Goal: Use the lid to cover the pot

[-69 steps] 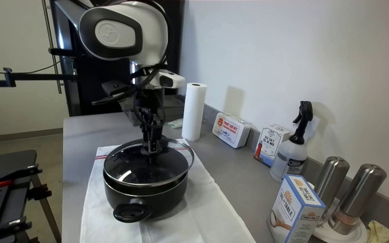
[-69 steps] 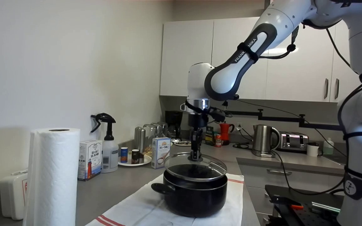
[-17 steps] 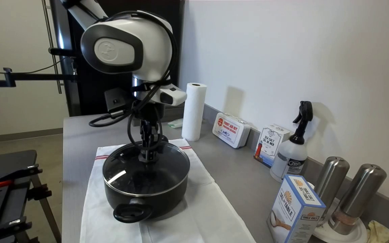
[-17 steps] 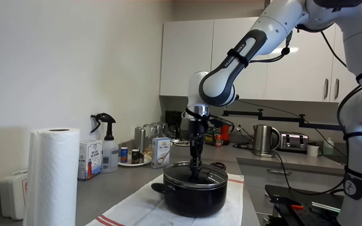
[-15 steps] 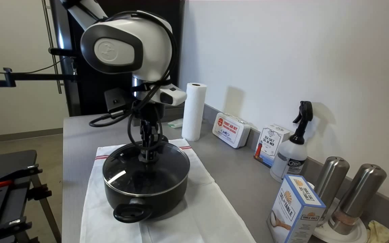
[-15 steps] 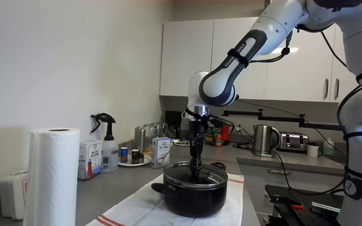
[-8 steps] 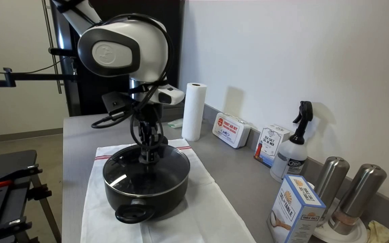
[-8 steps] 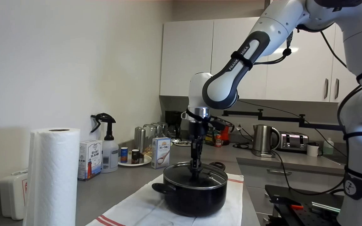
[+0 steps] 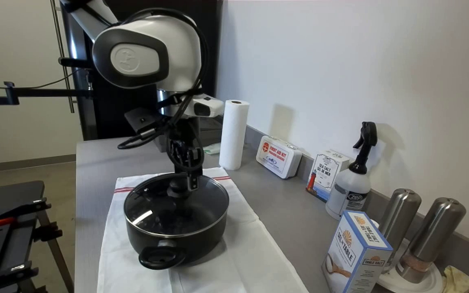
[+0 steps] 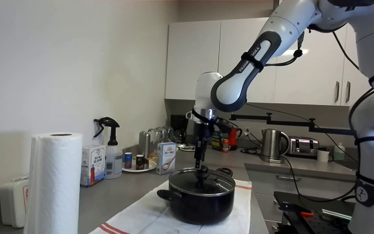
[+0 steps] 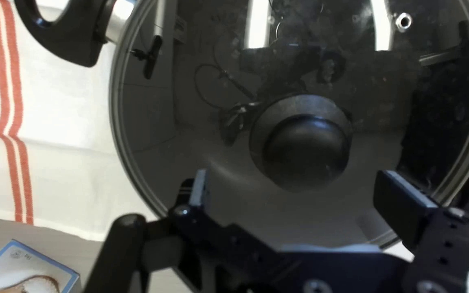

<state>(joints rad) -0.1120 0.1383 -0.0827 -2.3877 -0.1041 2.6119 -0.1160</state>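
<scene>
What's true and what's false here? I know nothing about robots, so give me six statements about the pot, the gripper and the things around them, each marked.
1. The lid is resting on the pot. True.
2. The gripper is closed on the lid's black knob. False: the gripper is open, its fingers spread apart.
3. A striped white towel lies under the pot. True.
4. The paper roll is lying on its side. False: the paper roll stands upright.
5. The sea salt box stands beside the spray bottle. True.
6. The spray bottle's trigger top is red. False: the trigger top is black.
</scene>
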